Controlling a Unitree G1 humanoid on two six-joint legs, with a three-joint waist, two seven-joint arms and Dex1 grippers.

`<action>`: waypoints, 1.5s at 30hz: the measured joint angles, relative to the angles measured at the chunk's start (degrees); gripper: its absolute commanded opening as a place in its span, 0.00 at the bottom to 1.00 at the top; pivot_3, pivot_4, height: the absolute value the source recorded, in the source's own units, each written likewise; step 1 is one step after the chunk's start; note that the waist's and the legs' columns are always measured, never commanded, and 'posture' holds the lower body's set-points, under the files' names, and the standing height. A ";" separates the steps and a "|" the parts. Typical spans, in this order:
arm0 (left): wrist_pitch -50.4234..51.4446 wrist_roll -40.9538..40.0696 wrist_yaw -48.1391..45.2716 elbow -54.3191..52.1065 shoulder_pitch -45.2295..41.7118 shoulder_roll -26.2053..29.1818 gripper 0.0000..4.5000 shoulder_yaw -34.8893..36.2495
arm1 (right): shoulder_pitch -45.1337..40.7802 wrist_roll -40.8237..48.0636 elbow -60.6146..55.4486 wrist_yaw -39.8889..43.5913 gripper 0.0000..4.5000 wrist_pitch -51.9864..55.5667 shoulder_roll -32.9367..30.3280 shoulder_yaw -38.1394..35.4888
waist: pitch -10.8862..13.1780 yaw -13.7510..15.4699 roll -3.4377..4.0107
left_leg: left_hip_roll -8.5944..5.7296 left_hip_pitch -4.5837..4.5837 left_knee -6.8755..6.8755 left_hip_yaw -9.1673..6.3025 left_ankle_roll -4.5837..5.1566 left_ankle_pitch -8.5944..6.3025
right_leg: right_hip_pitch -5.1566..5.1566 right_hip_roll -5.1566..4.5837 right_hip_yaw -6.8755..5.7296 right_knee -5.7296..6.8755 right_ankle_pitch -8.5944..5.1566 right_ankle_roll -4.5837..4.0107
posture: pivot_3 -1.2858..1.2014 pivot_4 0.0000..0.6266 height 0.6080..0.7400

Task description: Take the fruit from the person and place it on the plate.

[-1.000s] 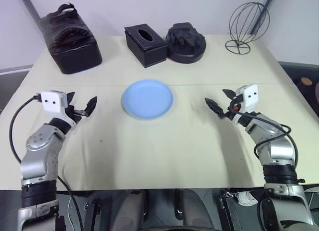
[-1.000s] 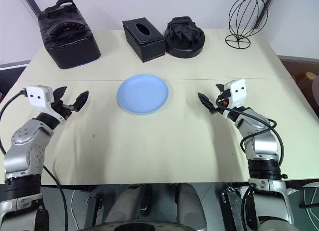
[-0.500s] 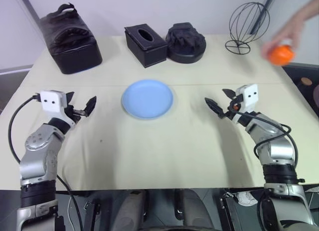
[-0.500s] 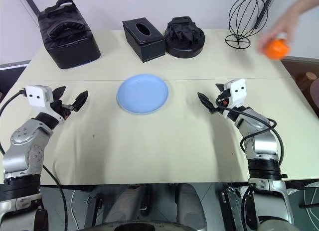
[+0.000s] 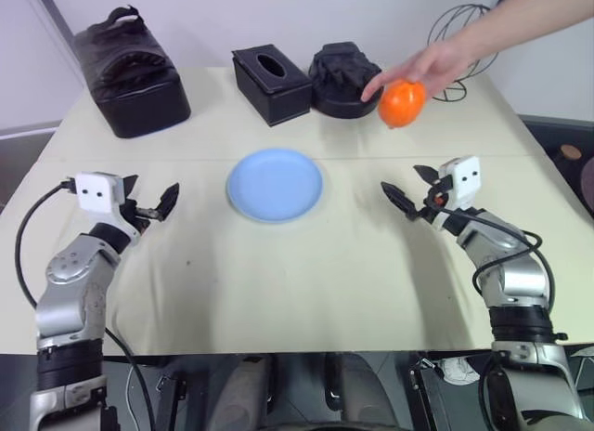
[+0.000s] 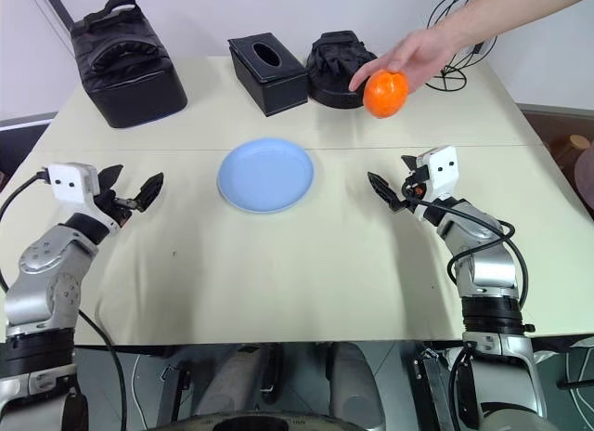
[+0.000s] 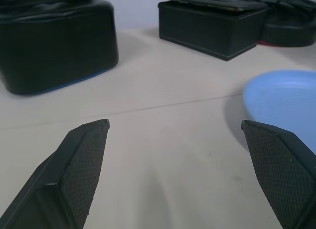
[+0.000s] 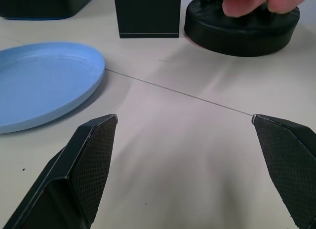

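A person's hand (image 5: 436, 64) reaches in from the far right and holds the orange fruit (image 5: 402, 103) in the air, above the table's far half. The fruit hangs beyond and above my right gripper (image 5: 408, 187), which stands open and empty over the table, right of the light-blue plate (image 5: 275, 185). Left of the plate, my left gripper (image 5: 150, 194) is also open and empty. The plate lies bare at the table's middle, and its rim (image 8: 44, 81) shows in the right wrist view. There the person's fingers (image 8: 256, 2) show above the black lumpy object.
Along the far edge stand a black bag (image 5: 130, 69), a black tissue box (image 5: 271, 83), a round black lumpy object (image 5: 345, 78) and a wire sphere stand (image 5: 459, 41). Cream tablecloth (image 5: 297, 273) stretches between my arms.
The person's hand came in from the right with the fruit and moved left and nearer, to a spot beyond my right gripper. Both grippers kept still.
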 measured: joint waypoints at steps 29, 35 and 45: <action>16.86 -16.18 -24.63 -10.54 -13.39 11.10 0.99 -10.09 | -10.06 2.08 -2.72 -5.72 1.00 0.52 3.13 -0.88 | 0.01 -1.32 0.05 | 0.02 0.00 -0.03 0.01 0.01 0.01 | 0.00 0.07 0.01 -0.01 -0.09 -0.15 | 0.52 0.24 1.00; 16.83 -15.75 -23.35 -11.21 -12.57 10.45 0.99 -9.72 | -15.00 0.63 5.06 -4.06 1.00 -2.60 4.85 0.42 | 0.01 -1.54 0.05 | 0.02 0.01 -0.03 0.02 0.01 0.01 | -0.01 0.07 0.02 -0.01 -0.01 -0.02 | 0.52 0.24 1.00; 16.94 -15.76 -20.70 -14.22 -9.28 10.07 1.00 -8.80 | -21.45 -1.29 16.48 -1.79 0.67 -9.69 7.14 1.45 | 0.02 -1.38 0.06 | 0.00 0.00 -0.08 0.00 0.00 0.01 | -0.04 0.05 0.02 0.00 0.00 0.00 | 0.52 0.24 1.00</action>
